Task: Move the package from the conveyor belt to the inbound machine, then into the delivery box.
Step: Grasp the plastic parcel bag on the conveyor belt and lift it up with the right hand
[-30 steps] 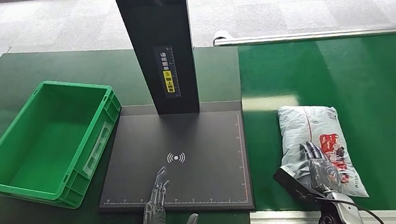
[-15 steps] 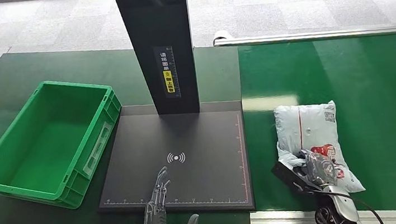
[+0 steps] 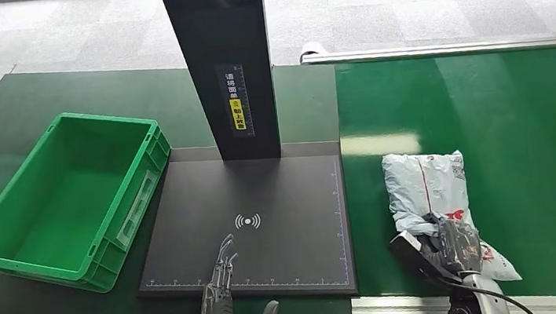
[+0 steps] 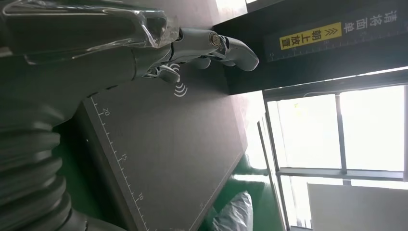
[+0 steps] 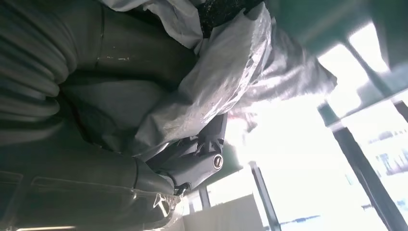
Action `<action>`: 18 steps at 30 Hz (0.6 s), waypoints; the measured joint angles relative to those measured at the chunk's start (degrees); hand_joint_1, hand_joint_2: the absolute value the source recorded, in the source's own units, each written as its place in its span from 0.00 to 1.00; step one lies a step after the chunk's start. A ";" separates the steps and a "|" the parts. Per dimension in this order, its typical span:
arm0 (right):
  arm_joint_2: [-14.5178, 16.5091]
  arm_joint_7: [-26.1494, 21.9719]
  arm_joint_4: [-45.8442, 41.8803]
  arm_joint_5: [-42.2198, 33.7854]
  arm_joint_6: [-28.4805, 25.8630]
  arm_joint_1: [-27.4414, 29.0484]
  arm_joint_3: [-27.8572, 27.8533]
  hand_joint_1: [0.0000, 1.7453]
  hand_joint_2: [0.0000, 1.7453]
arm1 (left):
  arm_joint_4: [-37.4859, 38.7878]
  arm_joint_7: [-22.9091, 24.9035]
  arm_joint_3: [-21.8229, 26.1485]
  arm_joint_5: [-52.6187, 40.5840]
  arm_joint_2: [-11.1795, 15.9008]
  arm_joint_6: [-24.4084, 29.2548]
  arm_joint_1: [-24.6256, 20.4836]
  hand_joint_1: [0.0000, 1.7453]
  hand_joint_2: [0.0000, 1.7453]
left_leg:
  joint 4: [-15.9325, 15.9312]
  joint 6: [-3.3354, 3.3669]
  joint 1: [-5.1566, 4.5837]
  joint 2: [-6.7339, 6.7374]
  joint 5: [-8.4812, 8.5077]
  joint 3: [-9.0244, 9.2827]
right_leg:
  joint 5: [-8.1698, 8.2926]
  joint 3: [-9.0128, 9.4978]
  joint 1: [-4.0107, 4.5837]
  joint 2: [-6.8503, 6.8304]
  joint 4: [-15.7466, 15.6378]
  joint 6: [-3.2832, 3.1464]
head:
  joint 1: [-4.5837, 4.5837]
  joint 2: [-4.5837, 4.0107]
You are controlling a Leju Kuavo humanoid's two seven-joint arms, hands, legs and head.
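Note:
The package (image 3: pixel 426 181), a grey plastic mailer with red print, lies crumpled on the green conveyor belt (image 3: pixel 507 115) at the right. My right hand (image 3: pixel 452 238) grips its near end, fingers curled into the bag. In the right wrist view the plastic package (image 5: pixel 231 72) bunches against the palm, with the thumb (image 5: pixel 192 163) under it. My left hand (image 3: pixel 224 297) is open, its fingers stretched flat over the front edge of the inbound machine's black pad (image 3: pixel 280 204). The left wrist view shows those fingers (image 4: pixel 211 45) above the pad (image 4: pixel 168 144). The green delivery box (image 3: pixel 0 244) stands at the left.
The machine's black column (image 3: pixel 221 68) rises at the back of the pad. A metal rail (image 3: pixel 444 49) borders the belt's far side, and another rail (image 3: pixel 402 305) runs along its near edge. Grey carpet lies beyond the table.
My right hand's fingers have closed on the package's near end. The bag has kept about the same length and place. The left hand has not moved.

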 joint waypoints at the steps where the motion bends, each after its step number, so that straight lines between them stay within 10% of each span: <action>1: 0.02 0.06 -4.37 0.10 -1.15 1.50 -0.01 1.00 1.00 | -0.13 0.00 0.03 -0.28 0.01 0.54 0.09 0.00 1.00 | 0.00 0.00 0.00 -0.01 0.00 -0.03 | 0.00 -0.02 0.00 -0.01 0.00 0.00 | 0.00 0.00; 10: 0.28 0.36 -30.70 -0.26 -1.33 9.03 0.41 1.00 1.00 | -0.38 0.00 -0.01 -1.37 0.03 2.68 0.22 0.00 1.00 | 0.00 0.00 0.00 0.05 0.00 -0.08 | -0.01 -0.06 0.00 0.00 0.00 0.01 | -0.01 0.00; 18: -0.41 -2.52 -35.76 -4.96 14.02 3.64 14.08 1.00 1.00 | -0.24 0.00 1.57 -2.71 -0.05 3.51 0.09 0.00 1.00 | -0.01 -0.01 0.01 0.27 0.05 0.02 | 0.02 -0.01 0.02 0.13 0.03 -0.02 | 0.00 0.00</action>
